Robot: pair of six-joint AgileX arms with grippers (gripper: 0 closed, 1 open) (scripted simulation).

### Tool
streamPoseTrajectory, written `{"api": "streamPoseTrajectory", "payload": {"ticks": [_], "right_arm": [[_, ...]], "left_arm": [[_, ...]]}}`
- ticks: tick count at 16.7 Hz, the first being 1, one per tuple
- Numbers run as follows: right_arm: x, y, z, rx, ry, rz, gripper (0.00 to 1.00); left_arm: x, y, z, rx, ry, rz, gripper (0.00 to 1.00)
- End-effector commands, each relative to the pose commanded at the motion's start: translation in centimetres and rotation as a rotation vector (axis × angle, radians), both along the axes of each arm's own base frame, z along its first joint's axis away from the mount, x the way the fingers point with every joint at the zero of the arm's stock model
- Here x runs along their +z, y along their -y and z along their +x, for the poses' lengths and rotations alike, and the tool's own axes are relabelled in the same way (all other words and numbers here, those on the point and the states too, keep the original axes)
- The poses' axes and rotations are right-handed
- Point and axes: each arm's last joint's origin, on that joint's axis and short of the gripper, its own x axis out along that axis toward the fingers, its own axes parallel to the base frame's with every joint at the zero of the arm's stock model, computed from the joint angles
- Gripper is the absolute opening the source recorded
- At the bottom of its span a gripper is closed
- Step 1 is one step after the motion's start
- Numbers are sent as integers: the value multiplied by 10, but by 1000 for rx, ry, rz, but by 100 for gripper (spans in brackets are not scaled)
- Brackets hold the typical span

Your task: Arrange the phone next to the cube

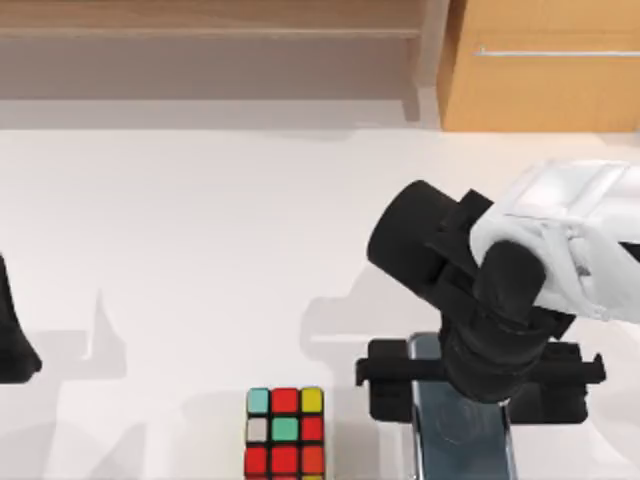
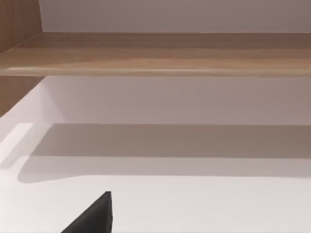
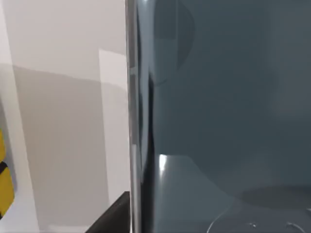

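The right claw (image 1: 478, 385) sits low over the phone (image 1: 462, 430), right of the cube (image 1: 285, 432); it grips the phone. It should stay clamped squarely on the rims and slide the phone left without nudging the cube

Cube and phone at the near edge of the table

The cube (image 1: 285, 431) sits on the table (image 1: 200, 250) at the near edge, around the middle. The phone (image 1: 462, 430) lies flat to its right, close by but apart, its long side running near to far. The right gripper (image 1: 480, 385) is over the phone's far end. The left gripper (image 1: 15, 340) is at the table's left edge, well apart from the cube. A shelf (image 1: 210, 30) and a cabinet (image 1: 540, 65) stand beyond the far edge.
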Motion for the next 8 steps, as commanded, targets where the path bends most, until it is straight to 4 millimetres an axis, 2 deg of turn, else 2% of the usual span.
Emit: {"api": "streamPoseTrajectory", "payload": {"ticks": [8], "right_arm": [[28, -7, 19, 1, 100, 96, 0]], "left_arm": [[0, 0, 0, 0, 0, 0, 100]]}}
